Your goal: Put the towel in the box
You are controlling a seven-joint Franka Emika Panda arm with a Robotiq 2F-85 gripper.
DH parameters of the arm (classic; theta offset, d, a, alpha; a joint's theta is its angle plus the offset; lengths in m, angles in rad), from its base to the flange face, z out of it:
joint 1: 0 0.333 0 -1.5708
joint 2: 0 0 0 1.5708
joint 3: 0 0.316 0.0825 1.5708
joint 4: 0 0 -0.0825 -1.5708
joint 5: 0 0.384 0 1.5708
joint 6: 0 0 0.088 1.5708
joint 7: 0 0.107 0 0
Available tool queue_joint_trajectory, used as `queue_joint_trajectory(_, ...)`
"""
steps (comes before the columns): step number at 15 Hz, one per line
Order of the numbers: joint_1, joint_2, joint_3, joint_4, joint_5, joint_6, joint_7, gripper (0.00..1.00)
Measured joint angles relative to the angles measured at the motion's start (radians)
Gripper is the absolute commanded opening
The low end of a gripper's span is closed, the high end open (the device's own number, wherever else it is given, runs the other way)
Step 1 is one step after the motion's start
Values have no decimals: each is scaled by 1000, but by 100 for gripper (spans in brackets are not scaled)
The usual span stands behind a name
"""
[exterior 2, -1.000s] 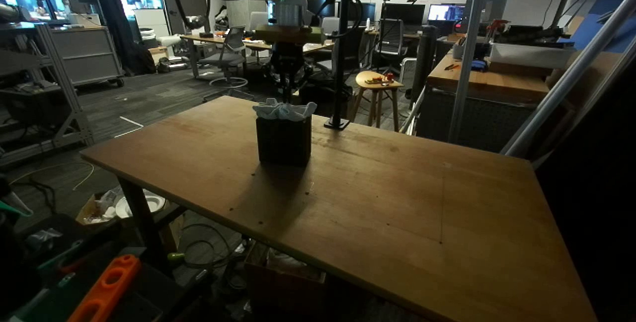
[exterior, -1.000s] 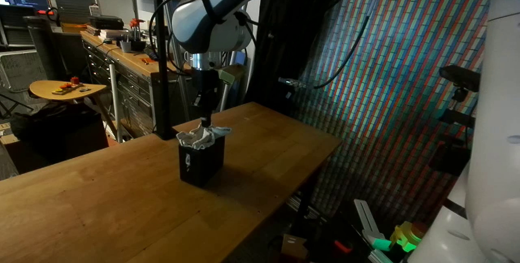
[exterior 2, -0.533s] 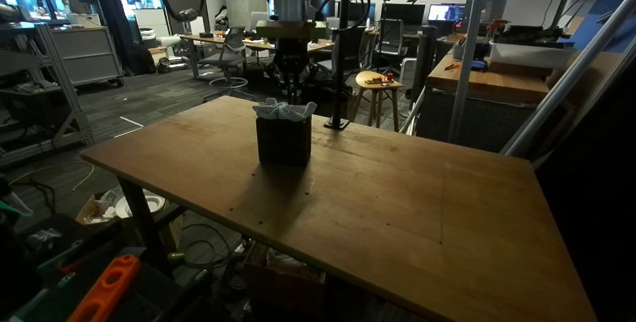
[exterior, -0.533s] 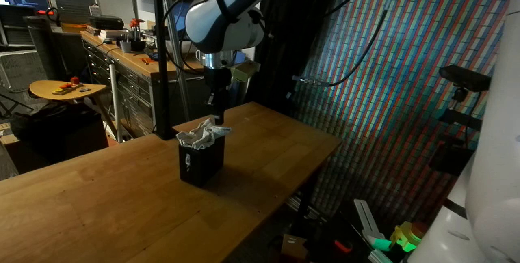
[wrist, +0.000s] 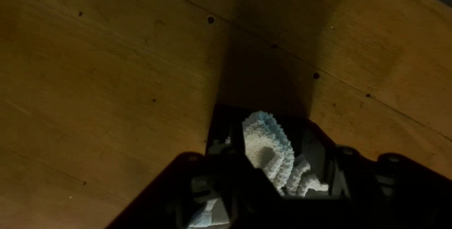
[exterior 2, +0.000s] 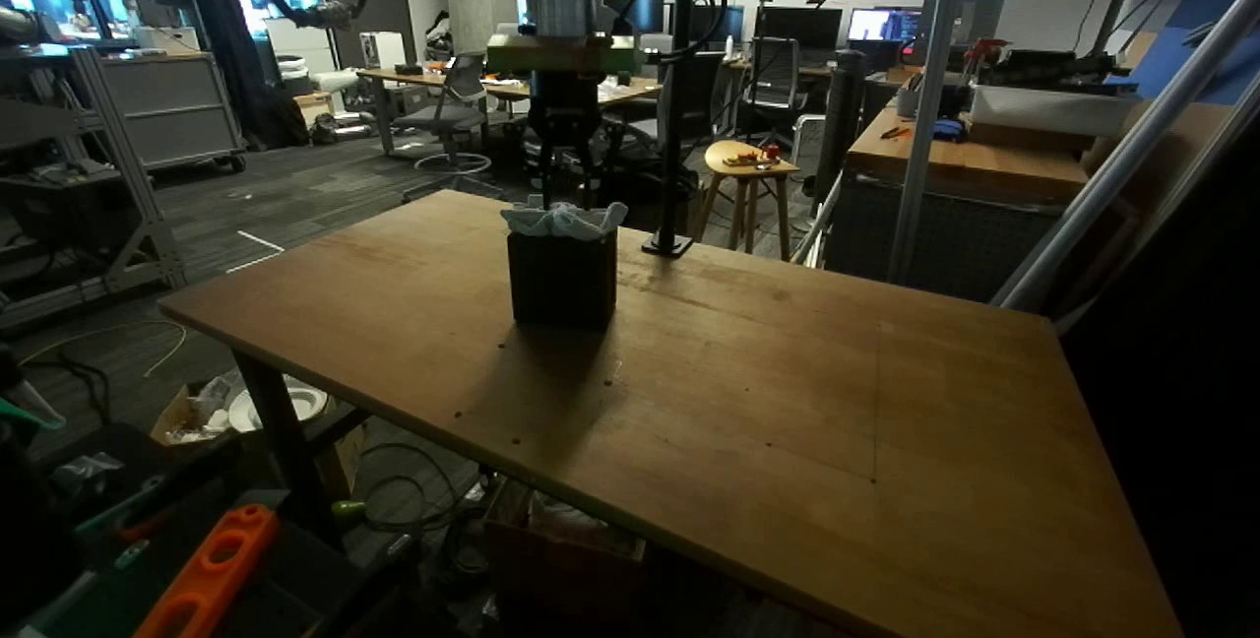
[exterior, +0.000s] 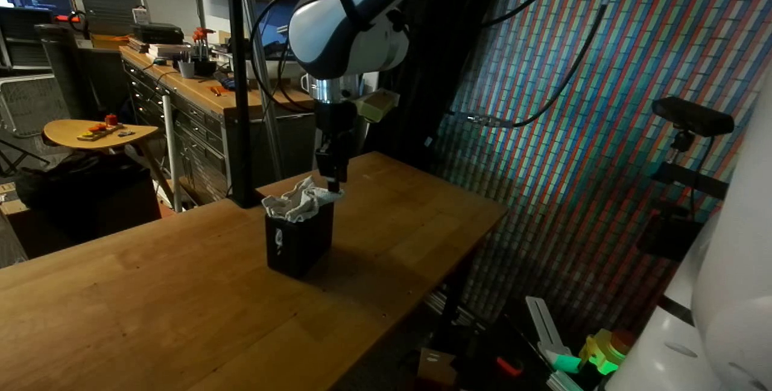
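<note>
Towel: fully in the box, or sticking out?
Sticking out: in both exterior views, the towel bunches above the black box; what's inside is hidden.

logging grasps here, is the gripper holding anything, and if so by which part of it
Nothing appears to be held: the gripper is open, its jaws apart on either side of a fold of the towel.

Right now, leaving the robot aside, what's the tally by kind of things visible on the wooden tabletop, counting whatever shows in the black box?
Black box: 1
Towel: 1, bunched in the box and rising above its rim
Black post: 1
Total: 3
</note>
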Motion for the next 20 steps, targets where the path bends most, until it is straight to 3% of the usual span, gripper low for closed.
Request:
queue_joint_trajectory(7, 8, -17, 0, -31, -1, 8, 0, 45)
queue_joint_trajectory(9, 8, -16, 0, -31, -3, 13, -1, 54)
queue_joint_trajectory(10, 8, -15, 0, -31, -4, 15, -1, 68)
queue_joint_trajectory(12, 8, -11, 0, -31, -7, 22, -5, 72)
queue_joint_trajectory(13, 9, -9, 0, -31, -8, 25, -8, 82)
queue_joint_trajectory(14, 9, -7, 0, -31, -8, 26, -11, 84)
queue_joint_trajectory(20, 11, 17, 0, -27, -8, 45, -29, 71)
